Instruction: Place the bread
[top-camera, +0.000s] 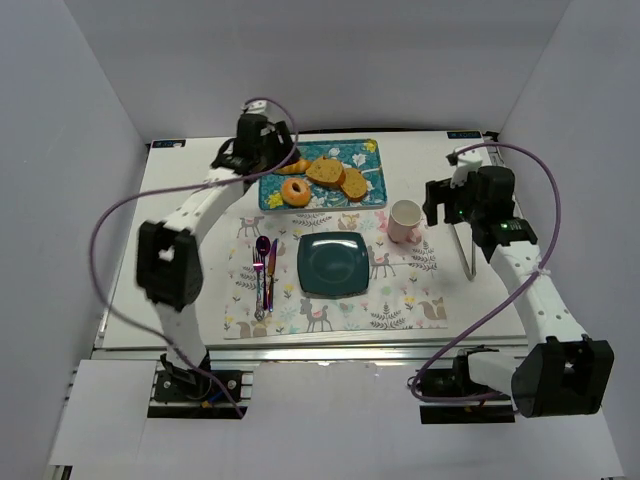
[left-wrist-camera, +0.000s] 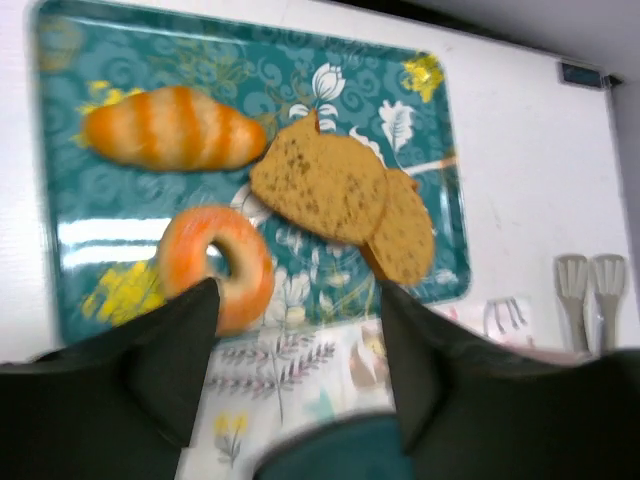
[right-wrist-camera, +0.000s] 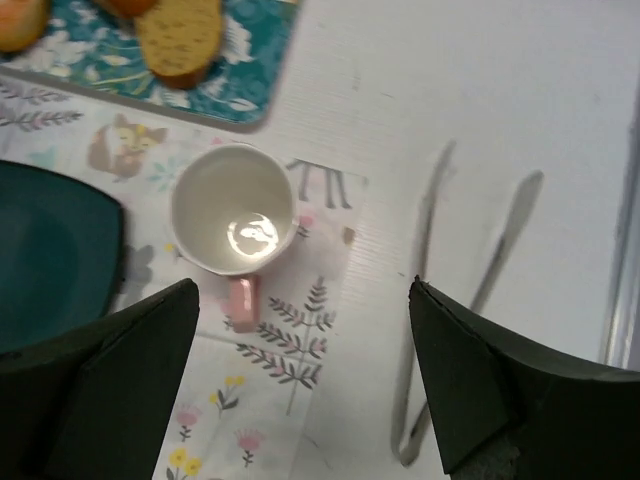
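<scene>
Spread wide and holding nothing, the left gripper (left-wrist-camera: 298, 292) hangs over the near edge of the teal tray (left-wrist-camera: 60, 200). The ring-shaped bread (left-wrist-camera: 215, 265) lies there at the lower left of the wrist view, right by one fingertip, below a croissant (left-wrist-camera: 170, 125) and left of two brown slices (left-wrist-camera: 325, 185). The right gripper (right-wrist-camera: 302, 290), likewise parted and empty-handed, hovers above a pink-handled mug (right-wrist-camera: 235, 210), with metal tongs (right-wrist-camera: 425, 250) to its right and the dark square plate (top-camera: 333, 264) at the centre of the top view on a patterned placemat (top-camera: 400, 300).
</scene>
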